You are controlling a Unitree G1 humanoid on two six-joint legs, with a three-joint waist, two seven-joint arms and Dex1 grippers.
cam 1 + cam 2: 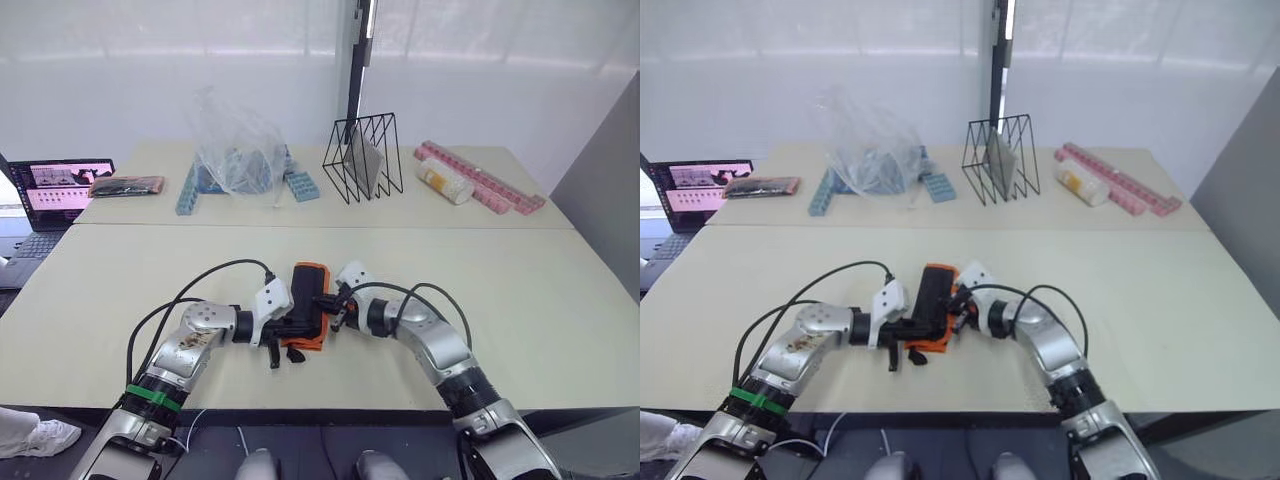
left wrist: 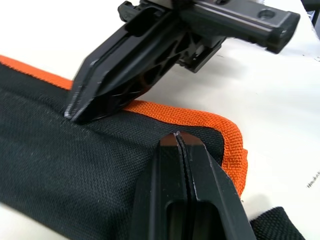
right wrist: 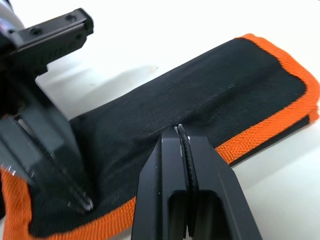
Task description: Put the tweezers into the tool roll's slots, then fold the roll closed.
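The tool roll lies folded shut at the near middle of the table, black outer fabric up and orange binding along its edges. Its small black strap trails from the near end. My left gripper is shut, tips resting on the roll's fabric from the left. From the right side, my right gripper is also shut and presses on the roll; its fingertips touch the fabric near the orange edge. The tweezers and the slots are hidden inside the folded roll.
At the far left are a laptop and a flat black-orange packet. Further back stand a clear plastic bag over blue racks, a black wire rack, a white cylinder and pink strips.
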